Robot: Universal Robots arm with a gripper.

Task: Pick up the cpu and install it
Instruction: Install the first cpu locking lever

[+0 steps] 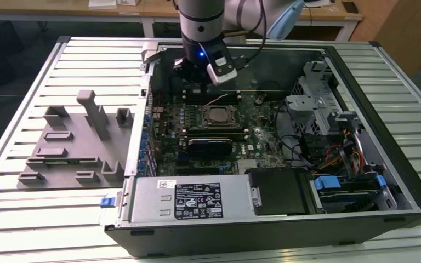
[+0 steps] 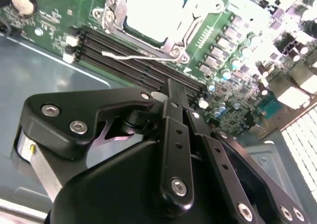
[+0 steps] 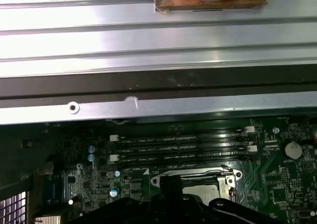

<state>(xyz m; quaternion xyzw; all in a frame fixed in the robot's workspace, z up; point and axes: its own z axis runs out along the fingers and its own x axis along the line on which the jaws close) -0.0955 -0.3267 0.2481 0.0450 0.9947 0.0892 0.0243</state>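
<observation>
The cpu (image 1: 216, 115) is a small silver square lying inside the black socket frame (image 1: 218, 127) on the green motherboard, in the open computer case. In the second wrist view the cpu (image 2: 153, 11) shines pale inside the metal bracket. In the first wrist view the cpu (image 3: 200, 190) shows just past the black gripper body. My gripper (image 1: 193, 87) hangs above the board, a little beyond the socket toward the case's far wall. Its fingers (image 2: 171, 100) stand together, and I see nothing between them.
Black memory slots (image 2: 133, 60) run beside the socket, with a thin white wire (image 2: 138, 57) lying across them. A grey power supply box (image 1: 188, 198) and a drive cage (image 1: 342, 189) fill the near side of the case. A grey fixture block (image 1: 75, 143) stands on the slatted table at the exterior view's left.
</observation>
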